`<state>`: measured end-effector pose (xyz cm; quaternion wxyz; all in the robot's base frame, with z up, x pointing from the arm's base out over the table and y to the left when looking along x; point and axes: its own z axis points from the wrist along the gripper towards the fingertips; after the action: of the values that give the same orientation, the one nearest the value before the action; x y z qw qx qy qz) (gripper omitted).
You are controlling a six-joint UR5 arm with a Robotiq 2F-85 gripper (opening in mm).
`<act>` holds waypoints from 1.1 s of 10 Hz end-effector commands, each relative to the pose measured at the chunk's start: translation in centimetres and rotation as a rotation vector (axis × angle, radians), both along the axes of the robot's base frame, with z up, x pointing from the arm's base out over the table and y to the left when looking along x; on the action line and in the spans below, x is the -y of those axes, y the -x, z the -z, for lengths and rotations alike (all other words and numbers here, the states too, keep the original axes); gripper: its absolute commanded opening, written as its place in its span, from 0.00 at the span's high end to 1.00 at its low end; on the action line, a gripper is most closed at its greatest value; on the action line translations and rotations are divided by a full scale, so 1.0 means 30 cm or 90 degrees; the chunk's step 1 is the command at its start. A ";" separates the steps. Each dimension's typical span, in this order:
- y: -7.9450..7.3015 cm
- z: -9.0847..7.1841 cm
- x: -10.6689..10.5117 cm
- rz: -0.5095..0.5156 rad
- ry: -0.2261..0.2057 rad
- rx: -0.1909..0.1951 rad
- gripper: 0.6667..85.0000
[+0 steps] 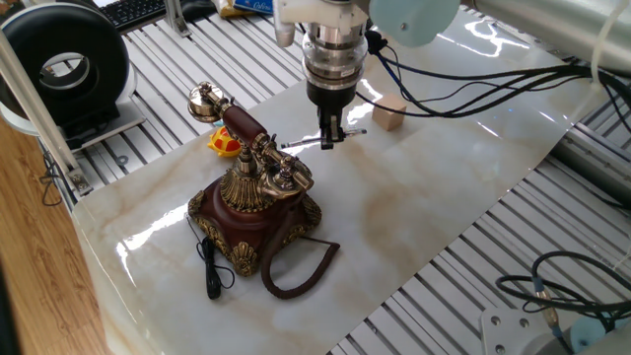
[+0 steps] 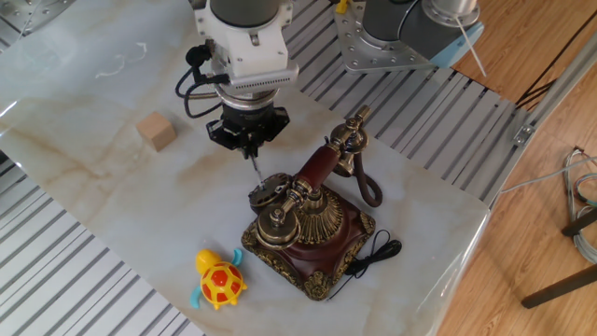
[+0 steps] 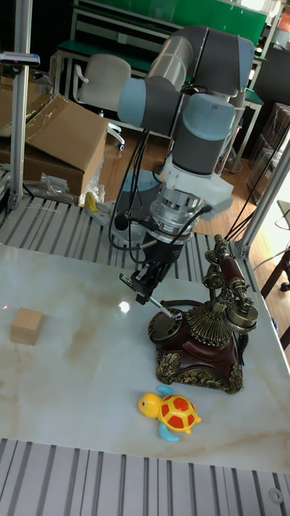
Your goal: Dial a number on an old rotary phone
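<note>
- The phone [image 2: 308, 229] sits near the middle of the marble surface [image 1: 444, 207], with its handset [image 1: 242, 123] resting across the cradle and its coiled cord [image 1: 296, 261] looping out onto the surface at one side.
- Your end effector [image 2: 248, 149] is just above and beside the dial [image 2: 268, 190], its fingers clamped on a thin silver stylus [image 3: 153, 302] whose tip slants down toward the dial's edge.
- Whether the tip is seated in a finger hole is too small to tell from any view, so confirm that before you turn.
- If the tip sits on the brass rim and not in a hole, it will likely skate off as you sweep and no digit gets dialled.
- The stylus is thin and held at a slant; push down too hard and it may slip in the grip or tilt.
- The phone is not fixed down, so a sideways drag could slide or turn the whole base, or rock the handset off the cradle.
- The turtle toy [image 2: 219, 278] and wooden block [image 2: 155, 131] lie well apart from your path.
</note>
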<state>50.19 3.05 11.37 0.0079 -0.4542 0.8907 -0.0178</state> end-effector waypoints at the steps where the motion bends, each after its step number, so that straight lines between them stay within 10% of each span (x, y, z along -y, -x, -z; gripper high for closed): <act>1: 0.043 -0.023 -0.043 0.054 -0.030 -0.021 0.99; 11: 0.092 0.012 -0.068 0.088 -0.064 -0.054 0.99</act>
<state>47.87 4.84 11.16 -0.0064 -0.3986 0.9166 0.0318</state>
